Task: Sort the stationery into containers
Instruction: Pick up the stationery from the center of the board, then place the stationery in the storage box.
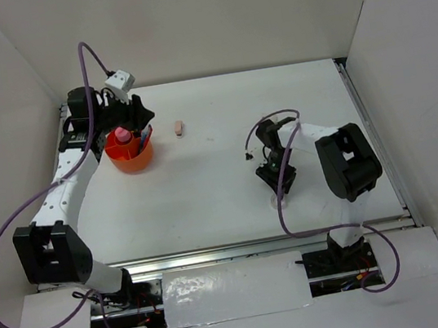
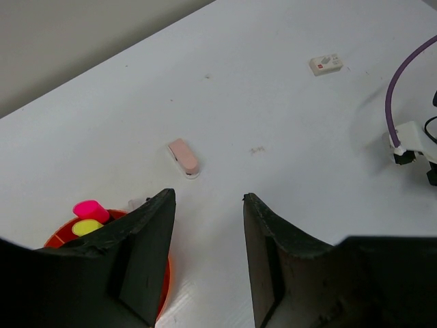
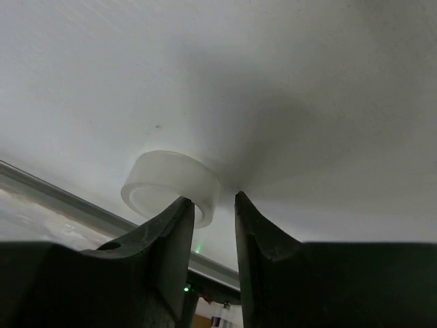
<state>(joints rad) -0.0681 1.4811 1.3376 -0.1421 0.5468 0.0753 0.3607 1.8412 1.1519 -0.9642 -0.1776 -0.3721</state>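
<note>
The orange tub (image 1: 129,154) stands at the back left with a pink-capped glue stick (image 1: 122,135) upright in it. My left gripper (image 1: 144,116) hovers over the tub's far rim, open and empty (image 2: 208,198); pink and yellow highlighter caps (image 2: 89,217) show in the tub (image 2: 164,273) below its left finger. A pink stapler (image 2: 183,156) lies just ahead of it (image 1: 179,128), a white eraser (image 2: 326,63) farther off. My right gripper (image 1: 278,181) is down at the clear tape ring (image 3: 171,184), open, its fingertips (image 3: 211,197) straddling the ring's near wall, the right finger still apart from it.
White walls close the table at the back and both sides. A metal rail (image 3: 54,195) runs along the table's near edge right in front of the tape ring. The right arm's purple cable (image 2: 403,75) and wrist camera show at the right of the left wrist view.
</note>
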